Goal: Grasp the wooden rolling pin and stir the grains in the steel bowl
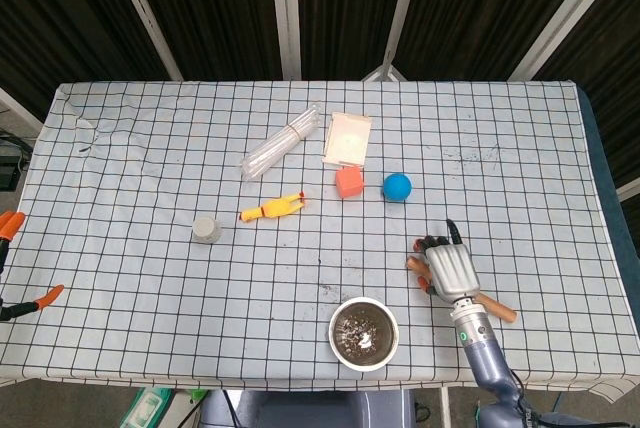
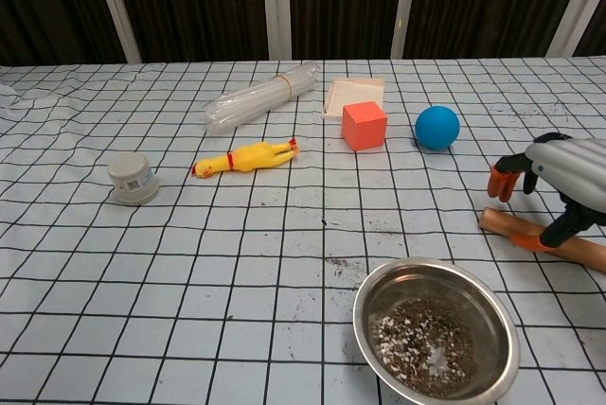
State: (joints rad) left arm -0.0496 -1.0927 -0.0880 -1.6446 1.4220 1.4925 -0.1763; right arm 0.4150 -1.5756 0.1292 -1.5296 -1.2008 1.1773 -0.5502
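The wooden rolling pin (image 1: 497,308) lies on the checked cloth right of the steel bowl (image 1: 337,321), its left end (image 2: 496,221) showing in the chest view. My right hand (image 1: 450,268) hovers low over the pin's left part, fingers (image 2: 502,181) spread on the far side and the thumb tip touching the pin on the near side; it does not grip it. The bowl (image 2: 365,296) holds brown and white grains (image 2: 424,337). Only the orange fingertips of my left hand (image 1: 8,224) show at the far left edge, spread apart and holding nothing.
Behind the pin sit a blue ball (image 2: 436,127), an orange cube (image 2: 365,125) and a flat beige box (image 2: 354,96). A yellow rubber chicken (image 2: 246,156), a bundle of clear tubes (image 2: 260,98) and a small grey cup (image 2: 131,178) lie further left.
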